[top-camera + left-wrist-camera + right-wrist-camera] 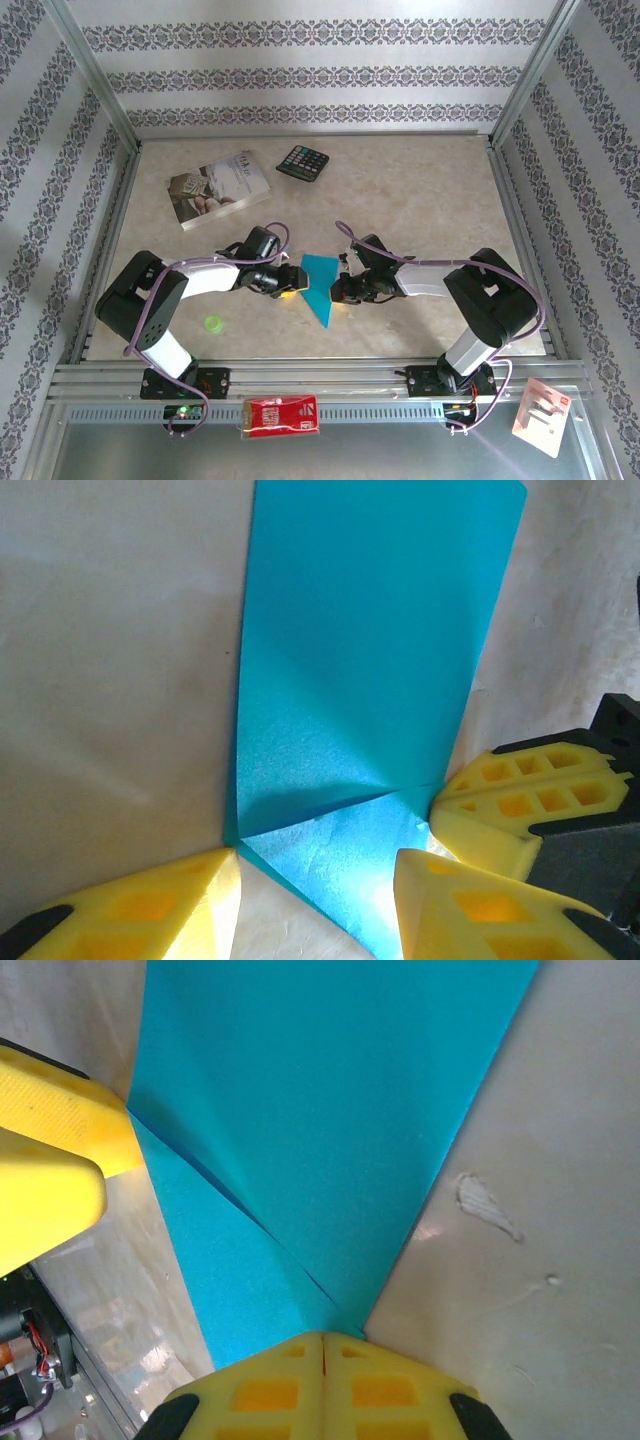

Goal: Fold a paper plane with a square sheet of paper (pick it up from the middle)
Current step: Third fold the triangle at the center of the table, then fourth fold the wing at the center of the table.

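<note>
left hand [318, 882] open astride a corner of the blue paper [370, 650]; right hand [322, 1344] fully closed, tips touching its edge.

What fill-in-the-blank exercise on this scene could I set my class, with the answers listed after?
The paper between the grippers is ___ in colour.
The left gripper is ___, with paper between its fingers.
The right gripper has its fingers ___ together at the paper's edge.
In the top view, the calculator lies to the ___ of the book.
Answers: blue, open, shut, right.
</note>
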